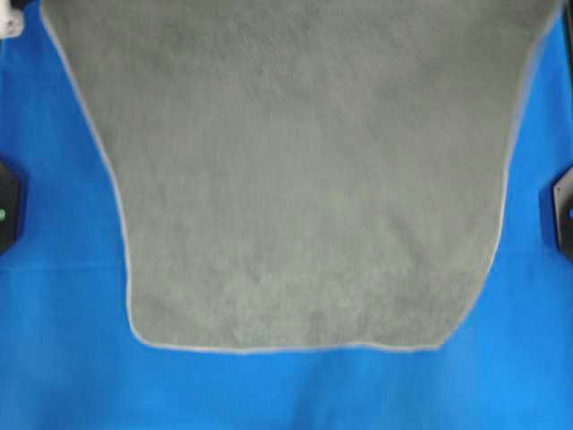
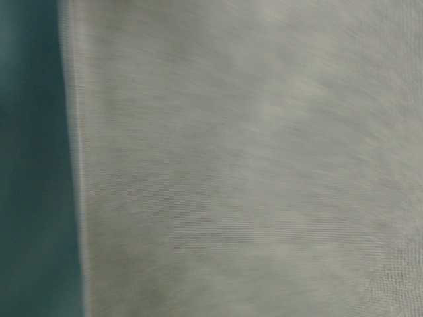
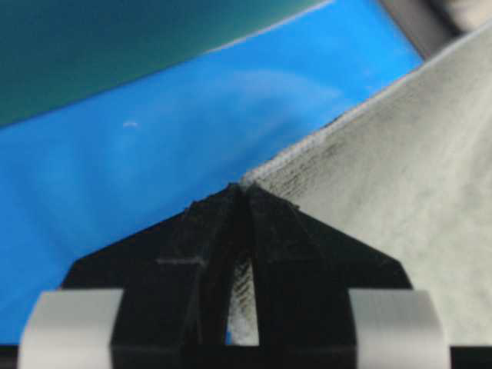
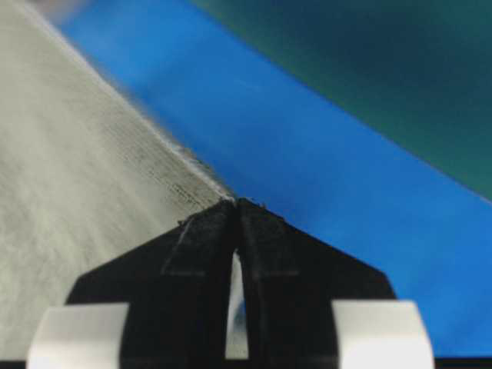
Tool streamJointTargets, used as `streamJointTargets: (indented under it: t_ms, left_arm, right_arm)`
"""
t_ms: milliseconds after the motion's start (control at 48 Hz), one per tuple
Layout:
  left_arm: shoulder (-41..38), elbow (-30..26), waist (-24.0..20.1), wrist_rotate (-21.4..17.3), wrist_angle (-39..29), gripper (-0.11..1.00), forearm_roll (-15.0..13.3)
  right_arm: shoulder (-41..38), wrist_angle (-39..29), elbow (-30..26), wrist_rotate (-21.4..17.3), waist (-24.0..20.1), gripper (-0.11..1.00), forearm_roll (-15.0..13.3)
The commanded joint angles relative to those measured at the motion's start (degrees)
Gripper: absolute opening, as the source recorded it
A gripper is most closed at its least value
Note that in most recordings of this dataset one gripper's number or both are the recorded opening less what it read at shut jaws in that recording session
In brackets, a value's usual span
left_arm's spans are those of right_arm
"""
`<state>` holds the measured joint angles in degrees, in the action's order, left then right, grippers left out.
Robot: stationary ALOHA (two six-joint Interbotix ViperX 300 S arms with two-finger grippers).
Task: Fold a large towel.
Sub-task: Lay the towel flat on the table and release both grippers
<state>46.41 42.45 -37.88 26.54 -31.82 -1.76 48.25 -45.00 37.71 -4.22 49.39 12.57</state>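
Black fingers of the left gripper (image 3: 244, 192) sit closest in the left wrist view, clenched on the hem of the large towel (image 3: 400, 192), with cloth showing through the slot between them. Likewise, the right gripper (image 4: 237, 204) is pinched shut on the opposite edge. Beyond both lies the blue cloth surface (image 1: 63, 358). From overhead, the large towel (image 1: 304, 179) hangs wide at the top and narrows to a rounded lower hem resting on the blue surface.

Risk, as judged: each hold takes only a thin strip of hem, so a sharp pull could slip a corner free and spoil the fold; uneven travel would skew the edges.

Both grippers fall outside the overhead view. Towel fills most of the blurred table-level view, hiding nearly everything behind.
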Motion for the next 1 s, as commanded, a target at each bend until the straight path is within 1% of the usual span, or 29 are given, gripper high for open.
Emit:
streamJointTargets:
  t_ms: [0,83,146,313,396,459,542,604,688,834,917,980]
  left_arm:
    - [-1.41,1.14,-3.34,-2.64,3.60,0.04,0.53]
    - [-3.60,2.37,-4.13,-5.27,7.65,0.04,0.62]
    - [-5.80,3.08,-4.31,-7.03,10.63,0.04,0.53]
    - [-12.48,2.90,-4.31,-10.90,16.70,0.04,0.53]
    - [-14.94,2.46,-4.31,-12.30,18.11,0.04,0.53]
    - [-16.26,1.93,-4.13,-13.01,18.19,0.04,0.53]
    - [-16.26,1.93,-2.90,-13.01,18.02,0.04,0.35]
    - [-15.21,2.55,-0.70,-12.74,17.75,0.04,0.26]
    - [-12.74,4.22,3.96,-12.22,16.70,0.04,0.09]
    - [-8.26,6.94,12.83,-11.60,13.45,0.04,-0.35]
    - [-6.50,8.70,17.49,-9.93,11.60,0.04,-0.53]
    - [-5.80,10.81,21.53,-8.00,10.99,0.04,-0.53]
  right_arm:
    - [-2.72,1.41,0.70,0.00,3.60,0.02,-3.34]
    - [-5.89,4.75,1.76,-0.09,3.78,0.02,-5.27]
    - [-8.44,7.47,2.11,-0.26,3.78,0.02,-6.06]
    - [-13.62,13.54,1.76,-0.35,3.96,0.02,-8.70]
    - [-14.77,15.12,1.32,-0.35,3.96,0.02,-9.58]
    - [-15.03,15.73,1.23,-0.35,3.96,0.02,-9.58]
    - [-14.50,14.85,1.67,-0.53,3.78,0.02,-9.49]
    - [-12.92,12.92,2.29,-0.53,2.64,0.02,-9.32]
    - [-9.49,9.84,3.69,-0.53,-0.09,0.02,-9.32]
    - [-1.67,5.19,7.21,-1.05,-7.38,0.02,-8.70]
    - [1.49,2.55,9.76,-1.85,-10.72,0.02,-7.29]
    - [3.16,0.35,11.78,-2.46,-12.83,0.02,-6.24]
